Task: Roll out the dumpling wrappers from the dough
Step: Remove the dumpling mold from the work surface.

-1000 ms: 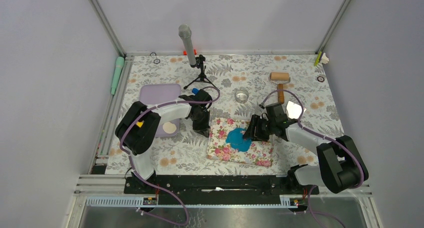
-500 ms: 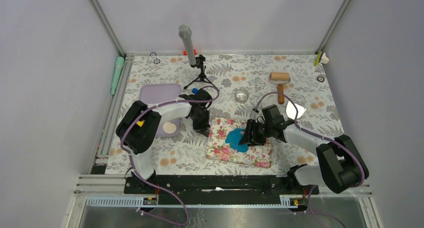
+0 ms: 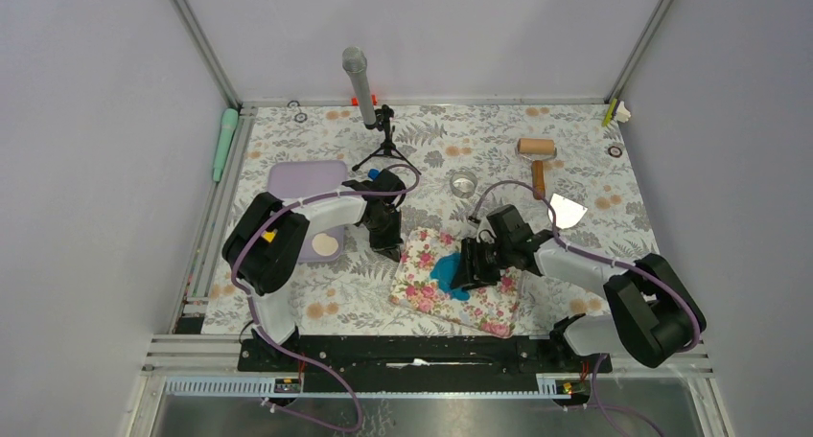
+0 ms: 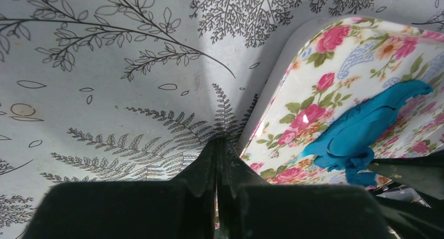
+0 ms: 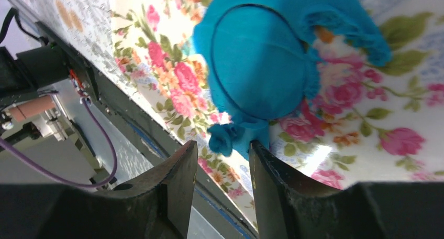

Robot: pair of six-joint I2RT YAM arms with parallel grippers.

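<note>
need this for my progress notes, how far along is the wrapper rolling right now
Done: the dough lies flattened on the floral mat with a round wrapper outlined in it; the roller lies aside. In hand: the right gripper, jaws apart, is at a curled scrap on the sheet's edge; the left gripper, shut, rests beside the mat. Left: peeling the ragged trim, freeing the disc.

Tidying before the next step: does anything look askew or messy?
The pink floral mat lies skewed on the leaf-print table. The flattened bright blue clay on it is ragged around a scored disc, one scrap curled up at its rim.
</note>
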